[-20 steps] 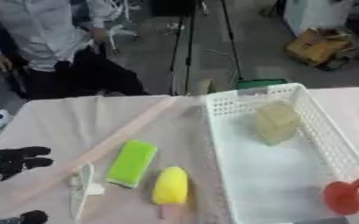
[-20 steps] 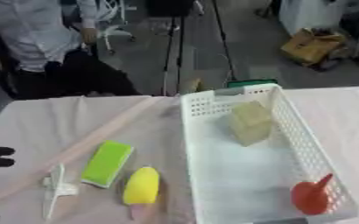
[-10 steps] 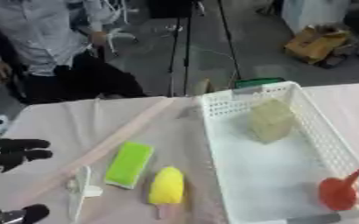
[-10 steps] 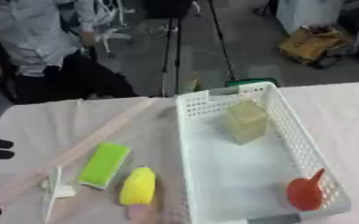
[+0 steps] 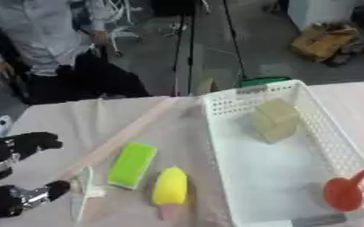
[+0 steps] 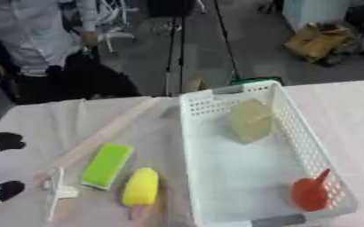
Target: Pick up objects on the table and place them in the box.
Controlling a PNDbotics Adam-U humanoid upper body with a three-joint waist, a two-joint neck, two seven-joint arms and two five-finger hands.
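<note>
A white basket [image 5: 230, 134] stands on the right of the table and holds a tan block [image 5: 272, 119] and a red scoop [image 5: 343, 192]. On the cloth to its left lie a green sponge [image 5: 132, 164], a yellow ice-pop shape [image 5: 170, 188] on a pink stick, and a pale white tool [image 5: 81, 197]. A long fold in the cloth runs diagonally past them. My left hand [image 5: 14, 146] hovers at the left edge beside the white tool, fingers spread and holding nothing. My right hand does not show.
The table is covered with a pinkish cloth [image 5: 61, 119]. A person in dark trousers [image 5: 76, 75] sits at the far left edge. A green item [image 5: 263, 81] peeks out behind the basket. A cardboard box [image 5: 325, 42] sits on the floor beyond.
The whole picture has shifted slightly, so the head moved. My left hand has crept a little upward and inward at the left edge. The objects on the table stay where they were.
</note>
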